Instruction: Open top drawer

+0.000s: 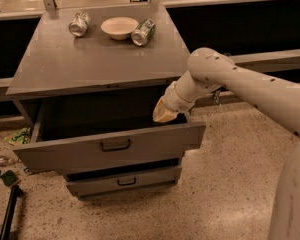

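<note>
- The top drawer sits at the near side of the grey cabinet, pulled well out with its deep dark inside showing. I judge the opening done or nearly so.
- Its front is a wide, flat, matte grey panel with a small dark bail handle at the centre.
- My gripper hangs just inside the drawer's right end, behind the front panel. It is closed.
- The shallower lower drawer sits slightly out.
- On the far part of the bench are a round pale bowl and two shiny cans.

The end effector sits over the right end of the top drawer; it is closed. The drawer interior lies in shadow, contents indiscernible. The arm is cut off at the right edge. The open top drawer hides only the upper edge of the lower drawer.
</note>
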{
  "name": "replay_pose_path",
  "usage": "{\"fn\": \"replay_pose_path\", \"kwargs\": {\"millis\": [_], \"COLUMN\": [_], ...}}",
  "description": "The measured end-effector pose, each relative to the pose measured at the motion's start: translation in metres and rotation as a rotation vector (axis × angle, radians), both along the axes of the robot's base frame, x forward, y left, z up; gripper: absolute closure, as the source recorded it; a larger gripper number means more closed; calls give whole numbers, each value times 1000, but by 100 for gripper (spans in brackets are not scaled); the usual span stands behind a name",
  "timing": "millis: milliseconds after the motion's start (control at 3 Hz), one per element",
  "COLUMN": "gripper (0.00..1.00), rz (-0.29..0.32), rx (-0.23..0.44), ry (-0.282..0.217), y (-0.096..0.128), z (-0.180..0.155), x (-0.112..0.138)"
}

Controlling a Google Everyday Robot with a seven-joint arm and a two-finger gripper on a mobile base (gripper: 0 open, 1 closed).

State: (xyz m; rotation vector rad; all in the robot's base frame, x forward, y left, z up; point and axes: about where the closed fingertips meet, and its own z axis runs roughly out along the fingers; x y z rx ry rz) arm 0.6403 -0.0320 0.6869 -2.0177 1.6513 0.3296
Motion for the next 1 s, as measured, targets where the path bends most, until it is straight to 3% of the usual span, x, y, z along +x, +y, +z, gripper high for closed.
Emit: {"fn": "replay_pose_path", "kwargs": {"millis": [333, 667, 1000], "gripper": [100, 100, 100], "rz": [14, 27, 31], "rx": [-15, -31, -32], "ry": [6, 48, 62], "y": [11, 14, 12], "z": [-16, -35, -34], "x": [1, -12, -18]}}
